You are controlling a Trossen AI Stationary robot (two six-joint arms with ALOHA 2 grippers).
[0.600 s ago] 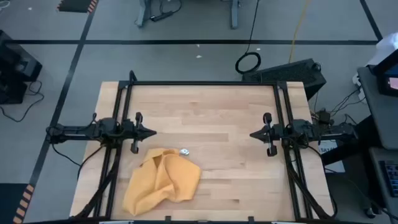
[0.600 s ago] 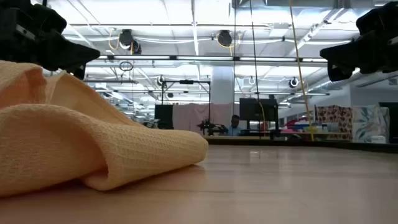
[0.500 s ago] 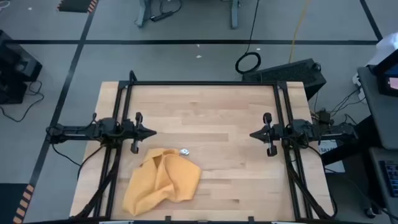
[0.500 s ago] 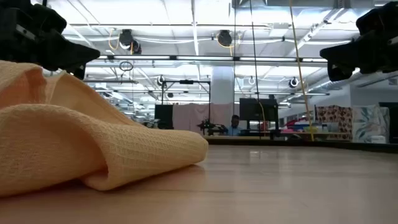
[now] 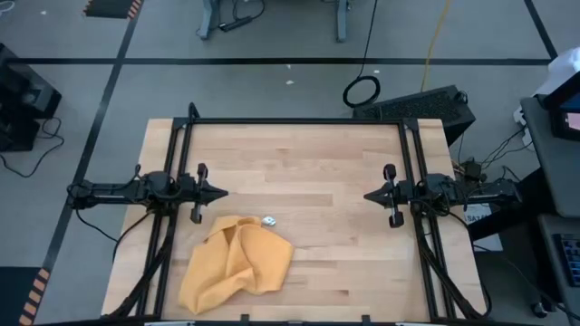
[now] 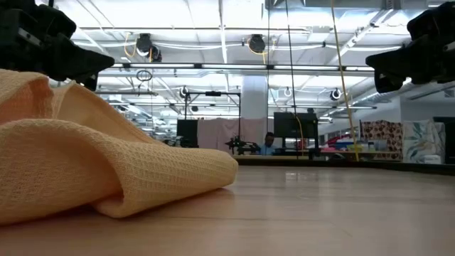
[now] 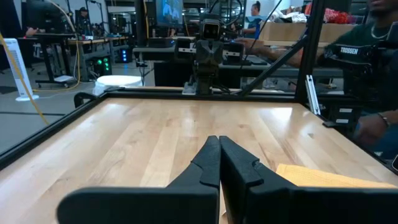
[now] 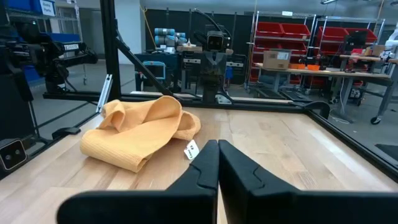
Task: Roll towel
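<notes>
The mustard-yellow towel (image 5: 236,264) lies crumpled in a loose heap on the table's near left part, its small white tag (image 5: 268,220) at its far right corner. It also shows in the low view (image 6: 92,163), the right wrist view (image 8: 140,130) and, by one edge, the left wrist view (image 7: 329,176). My left gripper (image 5: 223,193) is shut and empty above the table's left side, just beyond the towel's far edge. My right gripper (image 5: 366,195) is shut and empty above the right side, far from the towel.
A black frame (image 5: 299,120) runs along the table's far edge and down both sides. Bare wooden tabletop (image 5: 308,172) lies between the two grippers and to the towel's right. People and work benches show in the room beyond the table.
</notes>
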